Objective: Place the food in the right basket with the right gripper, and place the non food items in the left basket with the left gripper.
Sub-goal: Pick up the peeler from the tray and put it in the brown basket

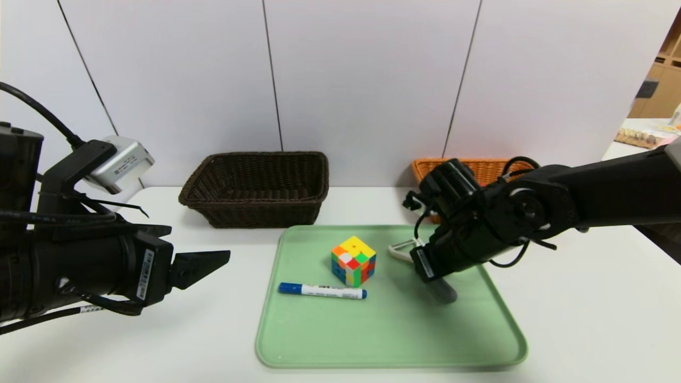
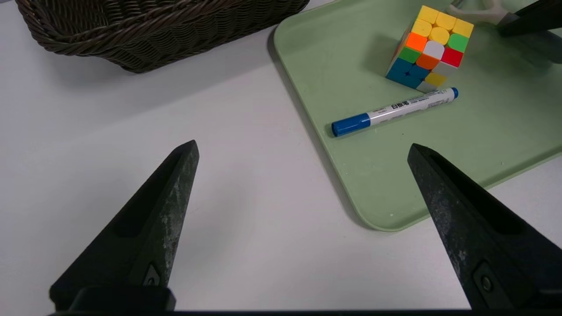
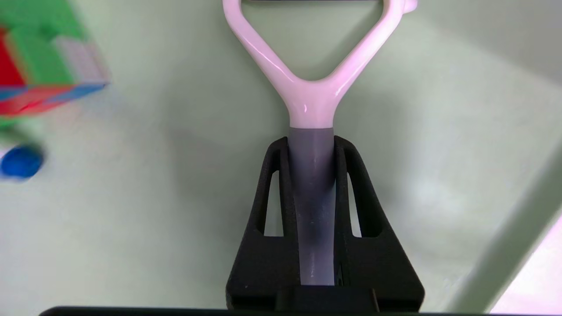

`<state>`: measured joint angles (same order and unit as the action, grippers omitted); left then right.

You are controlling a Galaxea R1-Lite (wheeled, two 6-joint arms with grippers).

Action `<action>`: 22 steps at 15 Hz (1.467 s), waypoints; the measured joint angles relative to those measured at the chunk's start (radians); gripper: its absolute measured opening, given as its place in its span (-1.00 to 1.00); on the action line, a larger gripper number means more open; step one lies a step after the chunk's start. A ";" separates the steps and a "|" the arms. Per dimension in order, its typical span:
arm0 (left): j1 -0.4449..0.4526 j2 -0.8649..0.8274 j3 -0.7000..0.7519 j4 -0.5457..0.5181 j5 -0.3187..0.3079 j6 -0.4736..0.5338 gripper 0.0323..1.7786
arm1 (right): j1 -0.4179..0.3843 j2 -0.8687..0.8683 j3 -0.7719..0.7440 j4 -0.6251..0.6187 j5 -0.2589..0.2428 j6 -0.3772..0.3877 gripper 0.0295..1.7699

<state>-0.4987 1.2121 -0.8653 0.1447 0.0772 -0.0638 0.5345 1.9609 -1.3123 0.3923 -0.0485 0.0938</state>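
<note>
Nearest the head camera, the left gripper hovers with its fingers wide apart over the white table, while the right gripper is clamped on the grey handle of a peeler above the green tray. Sorting looks barely begun: the puzzle cube and marker lie on the tray, the dark left basket looks empty, and the orange right basket is mostly hidden. White wall panels stand behind, with a wood-fitted room off right.
</note>
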 joint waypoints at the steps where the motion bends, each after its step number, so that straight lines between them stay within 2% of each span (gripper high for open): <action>1: 0.000 -0.003 0.001 0.001 0.000 0.000 0.90 | 0.010 -0.026 -0.003 0.017 0.011 0.000 -0.75; 5: 0.000 -0.010 0.014 0.001 0.000 0.000 0.90 | 0.071 -0.126 -0.065 0.019 0.021 0.004 -0.75; 9: 0.000 -0.024 0.023 0.003 0.001 0.000 0.90 | 0.096 -0.152 -0.240 0.000 0.018 0.024 -0.75; 12: 0.000 -0.033 0.027 0.003 0.006 0.000 0.90 | 0.128 -0.105 -0.387 -0.112 0.016 0.064 -0.75; 16: 0.002 -0.037 0.040 0.002 0.030 -0.001 0.90 | 0.166 0.020 -0.567 -0.165 0.004 0.138 -0.75; 19: 0.007 -0.040 0.064 0.000 0.033 -0.004 0.90 | 0.188 0.118 -0.625 -0.316 -0.007 0.187 -0.75; 22: 0.009 -0.042 0.071 0.001 0.035 -0.013 0.90 | 0.203 0.224 -0.636 -0.543 -0.082 0.186 -0.75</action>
<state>-0.4900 1.1704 -0.7938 0.1457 0.1119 -0.0764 0.7370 2.1849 -1.9479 -0.1509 -0.1309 0.2794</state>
